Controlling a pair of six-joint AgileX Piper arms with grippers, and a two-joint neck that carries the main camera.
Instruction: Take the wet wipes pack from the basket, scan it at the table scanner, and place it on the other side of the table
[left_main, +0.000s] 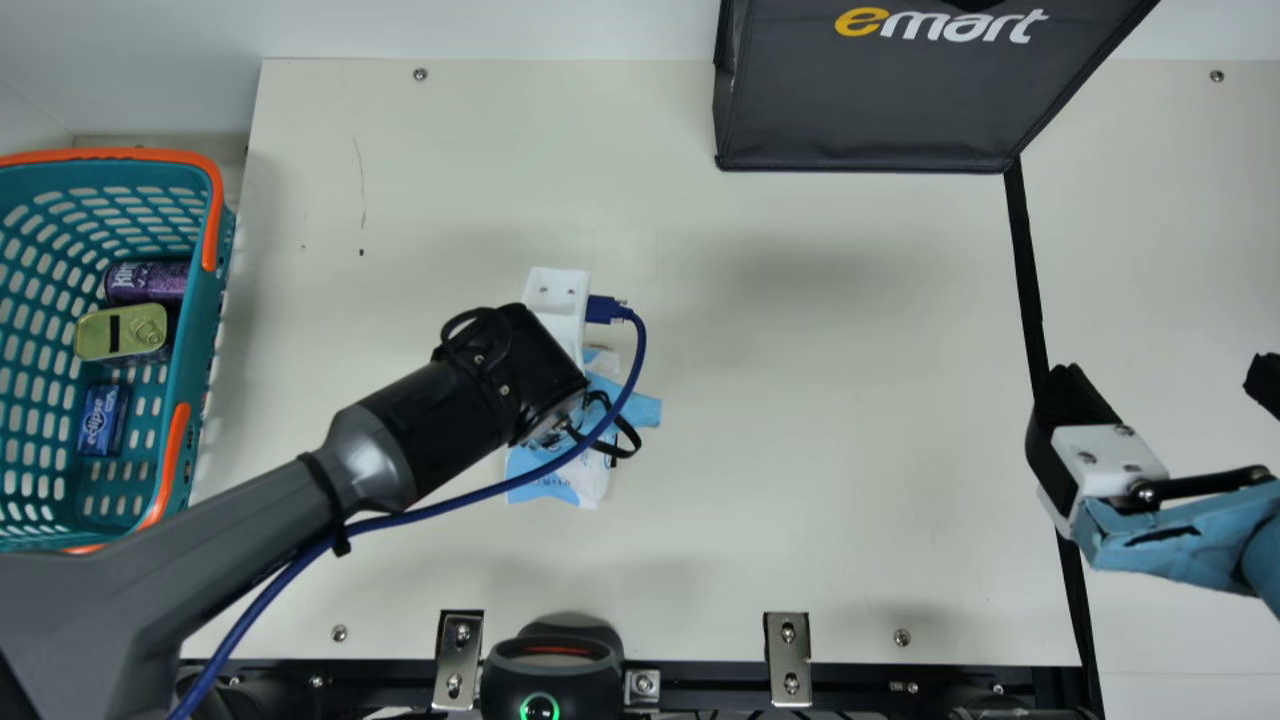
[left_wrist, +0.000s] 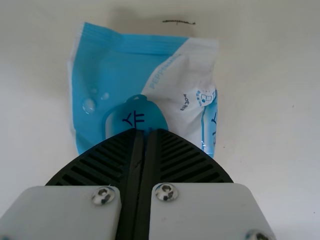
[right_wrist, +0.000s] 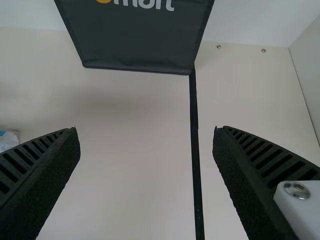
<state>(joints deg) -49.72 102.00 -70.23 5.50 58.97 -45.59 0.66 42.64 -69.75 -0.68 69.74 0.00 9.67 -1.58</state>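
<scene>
Now, out over the cream table (left_main: 800, 450), it's the left gripper (left_main: 563, 425) above the wet wipes pack (left_main: 550, 488), with the basket (left_main: 110, 155) off to one side! Much of that pack is tucked under the left arm (left_main: 400, 440), and the blue cable (left_main: 520, 480) cuts across what's left of it. Whether the pack touches the tabletop, I can't tell.

Over to the right gripper (left_main: 1165, 382), and it's spread wide, nothing between the fingers, one of them chopped by the main view's edge. Cut off too: the basket's outer side, the top of the dark bag (left_main: 870, 110), and the bottom of the scanner (left_main: 552, 650) at the near edge. Inside the basket, a purple can (left_main: 145, 282) runs in behind the wall.

Switch to the left wrist view, and what the arm covers in the main view comes right out: the left gripper (left_wrist: 145, 131) is drawn together to a thin slit, above the pack, its blue-and-white face spread wide around the tips, lower part behind the fingers. And the right wrist view? Both ribbed fingers, far apart, a black strip (right_wrist: 195, 125) running between them, and just a scrap of blue and white peeking in at the side!
</scene>
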